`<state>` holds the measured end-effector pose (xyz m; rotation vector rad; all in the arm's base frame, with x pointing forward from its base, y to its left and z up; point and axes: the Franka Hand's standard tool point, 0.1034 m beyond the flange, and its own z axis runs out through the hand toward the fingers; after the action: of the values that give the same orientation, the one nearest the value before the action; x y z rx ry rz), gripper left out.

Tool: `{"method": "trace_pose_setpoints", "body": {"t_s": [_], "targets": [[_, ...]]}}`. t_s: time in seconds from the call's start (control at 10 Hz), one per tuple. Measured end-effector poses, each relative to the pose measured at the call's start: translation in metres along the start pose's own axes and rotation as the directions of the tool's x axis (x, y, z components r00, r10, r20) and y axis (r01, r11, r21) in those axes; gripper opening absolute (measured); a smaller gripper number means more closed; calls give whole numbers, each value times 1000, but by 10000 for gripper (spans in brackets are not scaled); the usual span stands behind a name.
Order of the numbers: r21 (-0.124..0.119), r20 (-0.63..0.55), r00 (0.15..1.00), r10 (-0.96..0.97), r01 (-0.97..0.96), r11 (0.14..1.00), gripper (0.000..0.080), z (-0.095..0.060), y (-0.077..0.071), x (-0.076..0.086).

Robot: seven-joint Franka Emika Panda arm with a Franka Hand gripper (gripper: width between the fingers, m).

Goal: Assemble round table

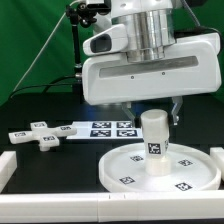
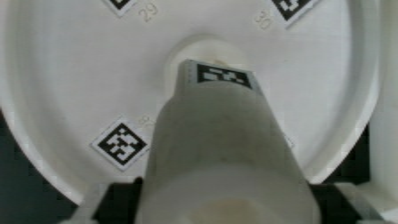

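A white round disc (image 1: 120,166) with a raised rim is lying flat on the black worktop (image 1: 45,165) directly under the tool (image 1: 153,107), its face carrying small black-and-white square tags. A short white leg (image 1: 155,136) is standing upright on the disc's middle, just below the tool, one tag facing out on its side. A cross-shaped foot (image 1: 38,133) is resting well off to the side of the tool, beyond the marker board (image 1: 105,128). The arm is pointing almost straight down, its broad white wrist housing tilted slightly above the disc. In the wrist view the dark fingers (image 2: 125,197) are flanking the leg's (image 2: 222,140) upper end; they are pressing on it.
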<state>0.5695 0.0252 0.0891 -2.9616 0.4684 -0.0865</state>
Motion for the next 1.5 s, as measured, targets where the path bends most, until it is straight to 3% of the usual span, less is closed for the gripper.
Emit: {"method": "trace_pose_setpoints", "body": {"t_s": [0.2, 0.4, 1.0, 1.1, 1.2, 1.3, 1.5], "targets": [[5, -24, 986, 165, -165, 986, 407, -1, 2, -3], [32, -20, 906, 423, -423, 906, 407, -2, 1, -8], [50, 12, 711, 703, -702, 710, 407, -1, 3, -9], [50, 21, 653, 757, -757, 651, 407, -1, 2, -9], [39, 34, 485, 874, -874, 484, 408, 0, -4, -13], [40, 46, 425, 904, -905, 423, 408, 0, -7, -14], [34, 101, 133, 986, -991, 130, 409, 2, -8, -14]]}}
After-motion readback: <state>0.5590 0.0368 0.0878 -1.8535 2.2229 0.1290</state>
